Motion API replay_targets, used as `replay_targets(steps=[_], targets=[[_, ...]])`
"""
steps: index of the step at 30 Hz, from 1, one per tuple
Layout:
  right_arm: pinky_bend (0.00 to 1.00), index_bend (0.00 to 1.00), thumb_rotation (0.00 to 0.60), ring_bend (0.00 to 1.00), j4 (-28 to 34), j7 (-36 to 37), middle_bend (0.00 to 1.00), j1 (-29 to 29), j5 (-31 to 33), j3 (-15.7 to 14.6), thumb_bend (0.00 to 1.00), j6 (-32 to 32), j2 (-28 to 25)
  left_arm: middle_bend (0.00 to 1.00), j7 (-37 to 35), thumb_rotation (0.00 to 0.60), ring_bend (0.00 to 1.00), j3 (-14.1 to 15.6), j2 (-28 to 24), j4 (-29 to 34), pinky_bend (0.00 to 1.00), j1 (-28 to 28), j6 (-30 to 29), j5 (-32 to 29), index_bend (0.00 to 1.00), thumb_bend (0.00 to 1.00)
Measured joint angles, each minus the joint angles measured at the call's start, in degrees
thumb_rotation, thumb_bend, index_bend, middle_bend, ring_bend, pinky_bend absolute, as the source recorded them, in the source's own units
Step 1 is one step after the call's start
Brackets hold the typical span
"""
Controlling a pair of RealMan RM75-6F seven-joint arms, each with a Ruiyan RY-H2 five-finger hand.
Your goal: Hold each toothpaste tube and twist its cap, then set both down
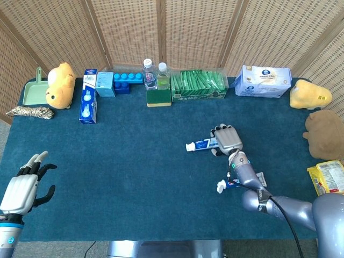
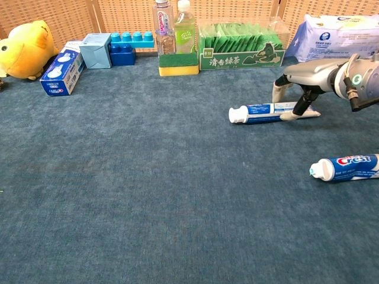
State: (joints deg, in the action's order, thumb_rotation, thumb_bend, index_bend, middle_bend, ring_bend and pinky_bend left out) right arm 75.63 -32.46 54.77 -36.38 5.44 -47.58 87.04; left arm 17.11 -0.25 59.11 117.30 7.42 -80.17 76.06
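The right hand (image 2: 299, 89) is set over the tail end of the far tube (image 2: 266, 111), fingertips (image 2: 290, 116) down on it and on the cloth beside it; the tube is touched but lies flat on the table (image 1: 134, 161), not lifted, white cap pointing left. The fingers are not closed around it. The near tube (image 2: 349, 167), marked Crest, lies flat nearer the robot, well apart from the hand, cap also to the left; in the head view it is mostly hidden under the right forearm. The left hand (image 1: 24, 185) is held at the near left table edge, empty, fingers apart. Along the back edge are seen a blue box (image 1: 88, 103), bottles (image 1: 155, 74) and a green pack (image 1: 198, 85).
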Motion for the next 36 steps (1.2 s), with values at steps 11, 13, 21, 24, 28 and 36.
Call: replay_targets(steps=[11,13,21,24,28,36], targets=[[0.23,0.34,0.48,0.15,-1.15,0.02,0.26,-0.25,-0.92,0.24,0.35,1.01,-0.25,0.02,0.09,0.6,0.0,0.0,-0.1,0.5,0.12,-0.13,-0.16,0.46,0.25,0.38],[0.23,0.35,0.481,0.16,-1.28,-0.08,0.27,-0.18,-0.96,0.25,0.36,1.28,-0.23,0.02,0.1,0.6,0.0,0.0,-0.14,0.61,0.12,-0.22,-0.35,0.56,0.25,0.38],[0.24,0.48,0.577,0.19,-1.66,-0.74,0.31,0.48,-0.49,0.35,0.42,2.4,0.73,0.02,-0.19,0.6,0.0,0.18,-0.5,0.83,0.11,-0.73,-0.96,1.03,0.24,0.38],[0.27,0.57,0.6,0.24,-1.44,-0.66,0.36,0.71,-0.39,0.72,0.45,2.49,0.92,0.01,-0.56,0.6,0.0,0.26,-0.64,0.81,0.11,-1.01,-1.28,1.34,0.24,0.38],[0.4,0.7,0.6,0.36,-0.81,0.75,0.48,0.64,-0.59,1.55,0.45,2.47,0.88,0.01,-1.09,0.6,0.0,0.36,-0.91,0.73,0.11,-1.51,-1.91,1.7,0.24,0.38],[0.55,0.85,0.6,0.5,0.6,6.46,0.61,-1.0,-4.73,2.76,0.51,2.53,-0.19,0.01,-1.81,0.6,0.0,0.53,-1.32,0.71,0.11,-1.98,-2.4,2.91,0.24,0.38]])
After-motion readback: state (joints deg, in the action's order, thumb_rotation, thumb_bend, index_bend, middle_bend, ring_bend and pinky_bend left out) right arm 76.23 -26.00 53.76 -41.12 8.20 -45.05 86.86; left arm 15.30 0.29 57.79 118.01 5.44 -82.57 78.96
